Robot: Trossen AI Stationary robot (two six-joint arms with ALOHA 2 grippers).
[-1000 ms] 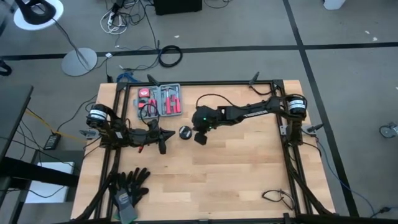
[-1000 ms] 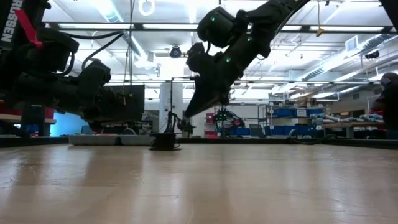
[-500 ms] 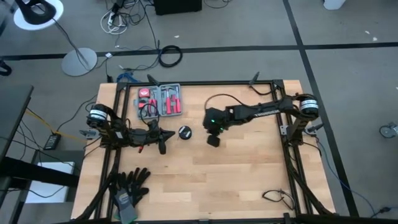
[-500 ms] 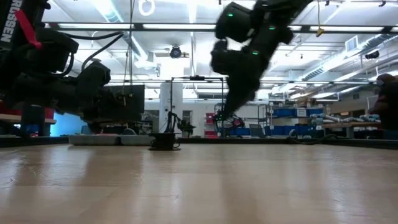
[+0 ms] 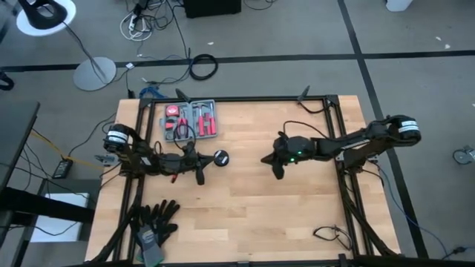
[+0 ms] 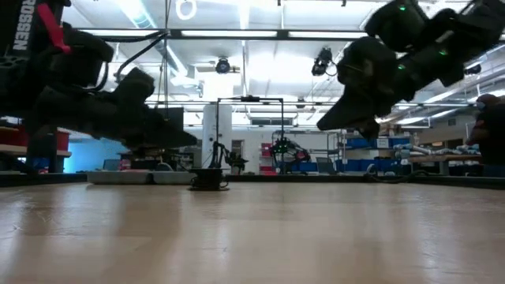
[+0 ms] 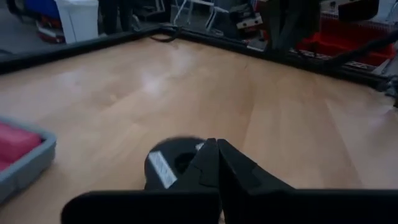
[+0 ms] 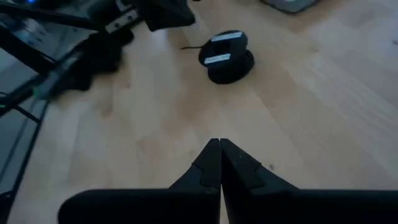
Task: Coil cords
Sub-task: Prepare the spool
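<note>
- Left gripper (image 5: 200, 165): both dark fingers pressed together, nothing between them, held low over the pale wooden tabletop (image 5: 252, 215); in its own wrist view the joined tips (image 7: 214, 163) point at the disc directly ahead.
- Small round black puck-like disc (image 5: 220, 157): lies flat on the wood just beyond the left gripper's tips and beside them, apart from the fingers; a white label shows on its top in the left wrist view (image 7: 171, 163). Only a short stub of thin black wire shows at its edge in the right wrist view, which cannot settle how the rest of the cord runs.
- Grey tray of red-handled tools (image 5: 191, 119): behind the left gripper, near the table's far edge; its corner also shows to one side of the fingers (image 7: 25, 158).
- Right gripper (image 5: 277, 165): fingers likewise closed on nothing, raised above the middle of the table, well apart from the disc and aimed toward it (image 8: 225, 55).
- Pair of black work gloves (image 5: 154, 222): on the table's near corner, on the left arm's side.
</note>
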